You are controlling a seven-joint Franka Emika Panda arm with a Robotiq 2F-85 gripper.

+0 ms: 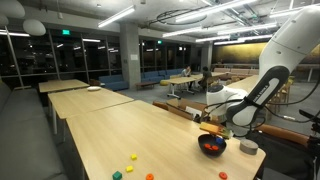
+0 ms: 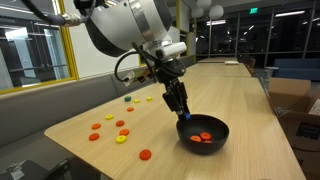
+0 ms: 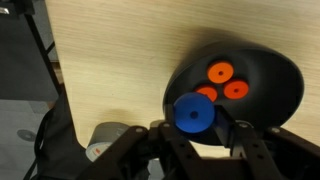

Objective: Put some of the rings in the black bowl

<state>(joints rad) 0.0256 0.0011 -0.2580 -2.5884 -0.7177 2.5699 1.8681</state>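
Note:
The black bowl [image 2: 204, 134] sits on the wooden table and holds three orange rings [image 3: 220, 72]. It also shows in an exterior view [image 1: 212, 146] and in the wrist view [image 3: 270, 90]. My gripper [image 3: 197, 128] hangs just above the bowl's near rim, shut on a blue ring [image 3: 194, 113]. In both exterior views the gripper [image 2: 181, 112] [image 1: 213, 128] is right over the bowl. Several loose rings [image 2: 120, 138] in orange, red, yellow and green lie scattered on the table beside the bowl; they also show in an exterior view [image 1: 131, 157].
A small pale grey cylinder [image 1: 247, 147] stands next to the bowl near the table edge, also in the wrist view [image 3: 108, 140]. The table edge [image 3: 62, 90] runs close to the bowl. Other tables stand behind.

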